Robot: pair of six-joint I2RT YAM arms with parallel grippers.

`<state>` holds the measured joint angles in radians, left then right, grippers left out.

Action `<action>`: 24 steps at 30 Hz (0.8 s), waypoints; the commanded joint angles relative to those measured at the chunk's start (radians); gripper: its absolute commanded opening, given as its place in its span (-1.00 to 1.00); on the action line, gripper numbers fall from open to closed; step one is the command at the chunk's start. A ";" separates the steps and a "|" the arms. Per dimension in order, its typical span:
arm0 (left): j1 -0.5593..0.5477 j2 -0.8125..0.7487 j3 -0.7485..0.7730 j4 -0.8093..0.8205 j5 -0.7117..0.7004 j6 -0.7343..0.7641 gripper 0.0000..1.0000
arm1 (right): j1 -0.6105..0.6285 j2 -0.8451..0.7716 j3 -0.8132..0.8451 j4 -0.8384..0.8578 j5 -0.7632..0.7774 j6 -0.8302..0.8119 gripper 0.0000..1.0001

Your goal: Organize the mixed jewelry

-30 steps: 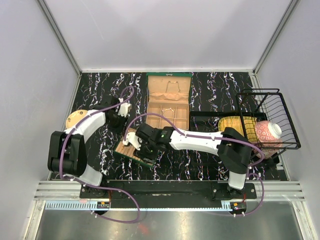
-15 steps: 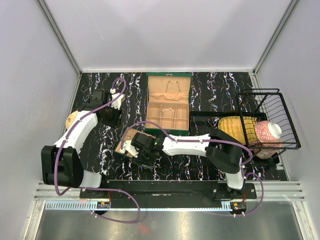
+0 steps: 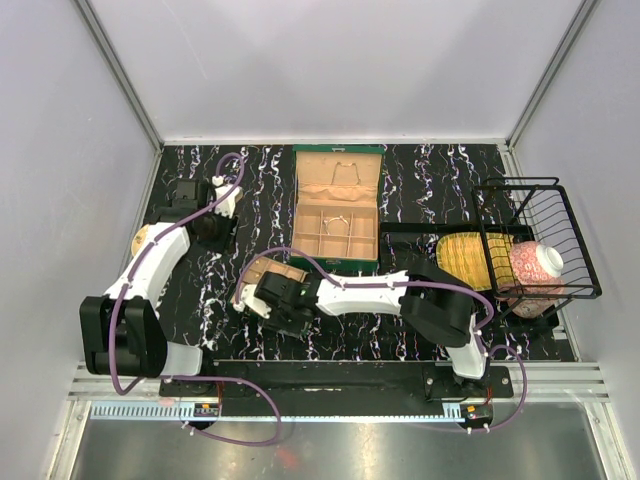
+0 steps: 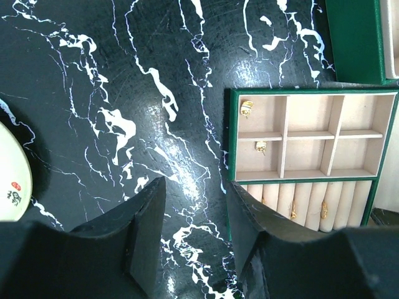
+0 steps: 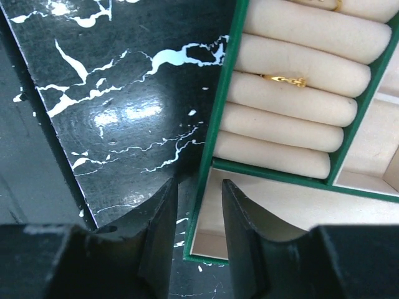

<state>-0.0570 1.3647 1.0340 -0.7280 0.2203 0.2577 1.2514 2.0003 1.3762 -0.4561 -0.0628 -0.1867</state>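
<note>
Status: right hand (image 5: pixel 198 187) half-open, empty, straddling green-rimmed tan tray (image 5: pixel 218 93) wall; left hand (image 4: pixel 194 185) half-open, empty, over black marbled tabletop (image 4: pixel 93 62).

Gold rings (image 5: pixel 283 80) lodged between padded rolls (image 5: pixel 293 99); gold pieces (image 4: pixel 260 147) in compartments (image 4: pixel 269 117).

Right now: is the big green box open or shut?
Open. In the top view the box has its lid lying back, tan inside facing up, compartments exposed.
</note>
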 commanded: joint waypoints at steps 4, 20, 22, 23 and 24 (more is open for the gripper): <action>0.017 -0.044 0.031 0.001 0.013 0.021 -0.06 | 0.045 0.025 0.017 0.016 0.032 -0.003 -0.45; 0.055 -0.018 0.103 -0.031 0.005 0.041 -0.05 | 0.085 -0.029 0.060 -0.070 0.035 -0.022 -1.00; 0.057 -0.016 0.116 -0.034 0.002 0.043 -0.05 | 0.086 -0.049 0.067 -0.088 0.040 -0.025 -1.00; 0.078 -0.012 0.121 -0.036 0.001 0.043 -0.05 | 0.086 -0.055 0.070 -0.096 0.041 -0.025 -1.00; 0.080 -0.010 0.126 -0.037 0.002 0.046 -0.05 | 0.088 -0.072 0.070 -0.102 0.041 -0.026 -1.00</action>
<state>-0.0036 1.3563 1.1019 -0.7692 0.2207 0.2920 1.3235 2.0041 1.4014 -0.5030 -0.0174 -0.1989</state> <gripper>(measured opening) 0.472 0.022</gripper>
